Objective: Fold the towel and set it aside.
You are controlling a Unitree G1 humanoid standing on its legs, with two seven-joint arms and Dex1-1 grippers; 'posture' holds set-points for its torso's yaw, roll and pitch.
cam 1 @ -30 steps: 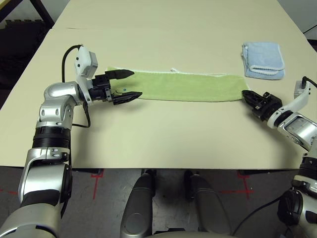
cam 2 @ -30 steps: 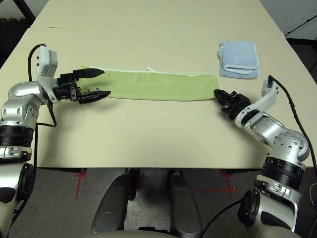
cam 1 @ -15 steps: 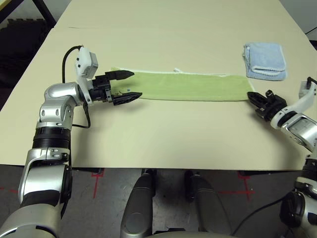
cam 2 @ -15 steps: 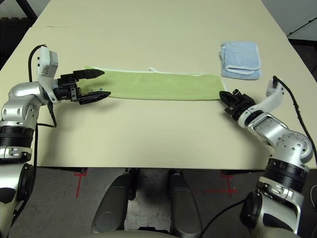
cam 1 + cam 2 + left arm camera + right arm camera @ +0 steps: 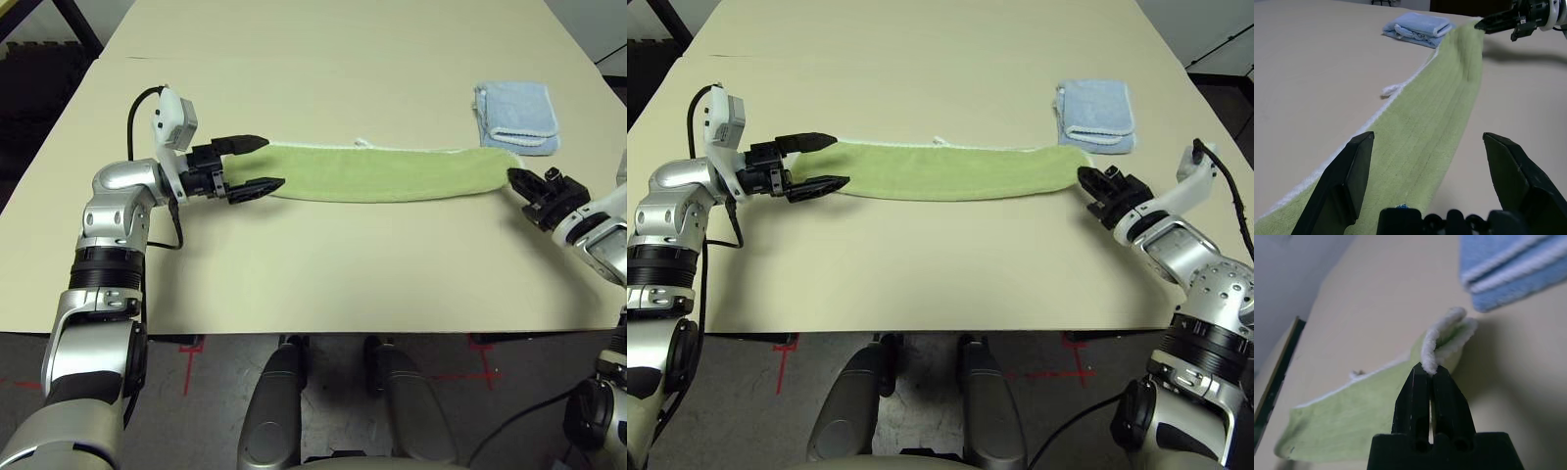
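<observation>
The light green terry-cloth towel with white stitched edging (image 5: 382, 173) lies as a long, narrow strip across the middle of the beige table (image 5: 323, 264), already folded lengthwise. The right gripper (image 5: 1430, 373) is clenched on the towel's right end, pinching the doubled white edging between its black fingertips; this hold probably serves to carry that end across for the next fold. The left gripper (image 5: 253, 164) hangs level at the towel's left end with its jaws spread wide, one finger over the cloth's far edge and one along its near edge, grasping nothing. Judged from this stance, it waits either to pin or to take that end. A smaller light blue folded towel (image 5: 517, 116) rests apart, beyond the right gripper.

Compared with one second ago, the right gripper has risen, and the towel's right end now stands off the table and curls upward. The left gripper has kept its place and its spread.
</observation>
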